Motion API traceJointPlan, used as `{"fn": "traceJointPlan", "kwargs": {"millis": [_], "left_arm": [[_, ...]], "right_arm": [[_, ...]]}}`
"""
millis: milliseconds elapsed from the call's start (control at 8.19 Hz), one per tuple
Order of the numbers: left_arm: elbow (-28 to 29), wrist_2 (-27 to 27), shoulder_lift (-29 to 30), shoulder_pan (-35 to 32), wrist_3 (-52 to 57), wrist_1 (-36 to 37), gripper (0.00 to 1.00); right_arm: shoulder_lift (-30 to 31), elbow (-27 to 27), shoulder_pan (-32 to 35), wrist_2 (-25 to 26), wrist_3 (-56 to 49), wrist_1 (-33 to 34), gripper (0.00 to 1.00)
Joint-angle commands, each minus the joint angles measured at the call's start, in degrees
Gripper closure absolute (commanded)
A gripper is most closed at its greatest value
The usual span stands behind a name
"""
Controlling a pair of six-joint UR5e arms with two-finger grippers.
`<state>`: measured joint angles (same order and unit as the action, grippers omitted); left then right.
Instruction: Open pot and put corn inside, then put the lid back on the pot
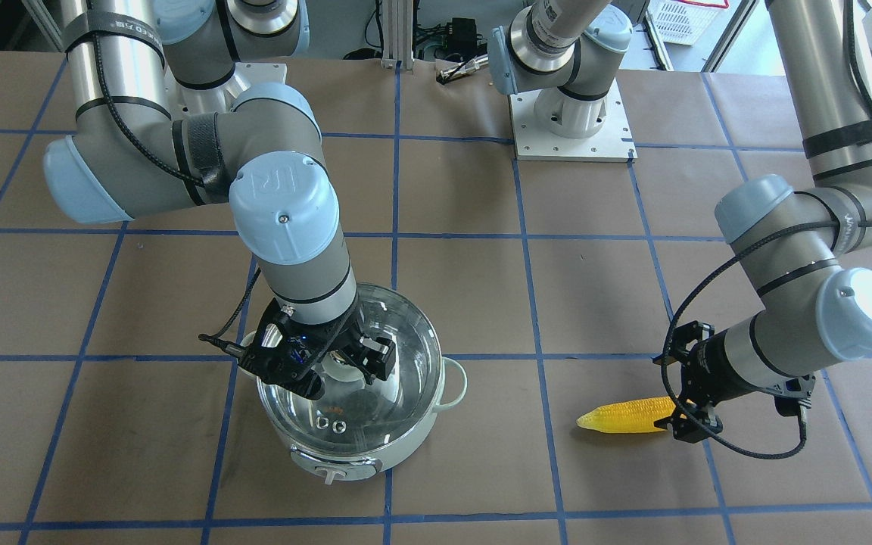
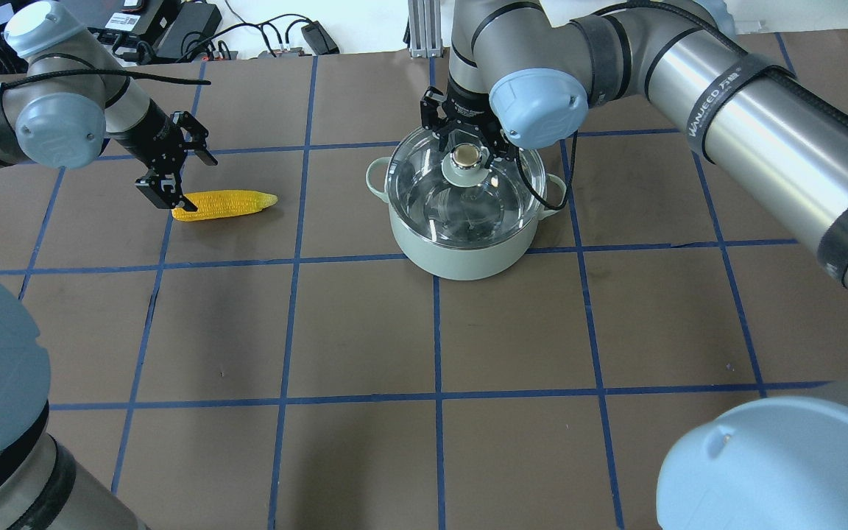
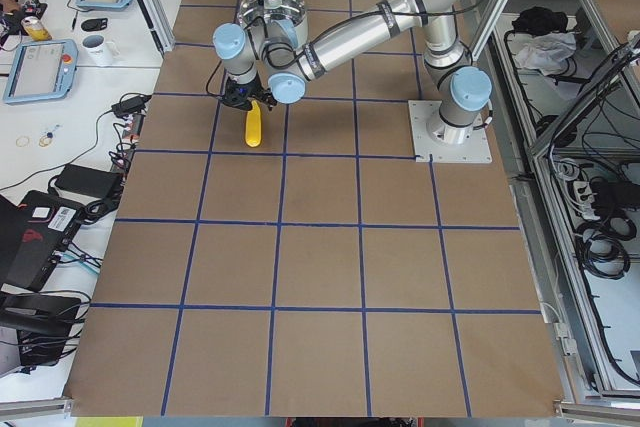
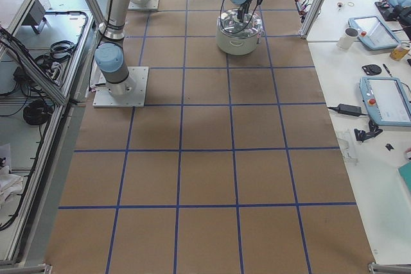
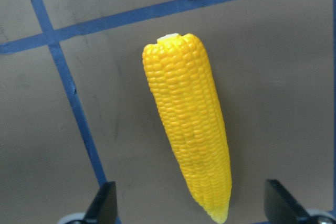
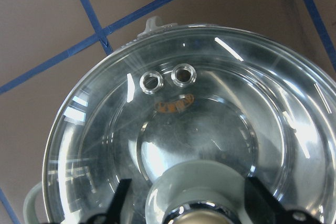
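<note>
The mint-green pot (image 2: 461,261) stands on the table with the glass lid (image 2: 431,199) on it. My right gripper (image 2: 468,143) is over the lid, open, with a finger on each side of the lid's knob (image 2: 466,157). The right wrist view shows the knob (image 6: 194,208) between the fingers and the lid's two vent holes. The yellow corn (image 2: 225,205) lies flat on the table, well apart from the pot. My left gripper (image 2: 192,184) is open at one end of the corn (image 5: 189,135), which lies below the fingertips.
The table is brown paper with a blue tape grid. The left arm's base plate (image 1: 572,129) sits at the robot's edge of the table. Cables and electronics (image 2: 174,29) lie past the far edge. Monitors and tablets stand on side benches (image 4: 385,94).
</note>
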<state>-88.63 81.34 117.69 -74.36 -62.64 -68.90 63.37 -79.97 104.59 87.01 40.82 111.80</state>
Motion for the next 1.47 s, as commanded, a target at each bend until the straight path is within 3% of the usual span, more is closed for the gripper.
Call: {"fn": "traceJointPlan", "kwargs": {"millis": [0, 122, 366, 977, 1344], "left_arm": [[-0.06, 0.05, 2.11, 0.0, -8.01, 6.58, 0.0], [-0.06, 0.05, 2.54, 0.0, -8.11, 6.58, 0.0], [-0.06, 0.05, 3.95, 0.0, -8.28, 6.58, 0.0], [-0.06, 0.22, 6.67, 0.0, -8.64, 6.5, 0.0], [-0.14, 0.22, 7.2, 0.0, -8.9, 6.41, 0.02]], "right_arm": [[0.17, -0.19, 0.0, -2.01, 0.22, -1.67, 0.61], [0.26, -0.19, 0.0, -2.02, 0.4, -1.93, 0.76], [1.31, 0.08, 0.0, -2.02, 0.14, -4.12, 0.86], [5.52, 2.88, -0.87, -2.02, -4.32, -11.84, 0.88], [12.72, 3.5, -9.53, -0.79, -20.01, -21.32, 0.88]]}}
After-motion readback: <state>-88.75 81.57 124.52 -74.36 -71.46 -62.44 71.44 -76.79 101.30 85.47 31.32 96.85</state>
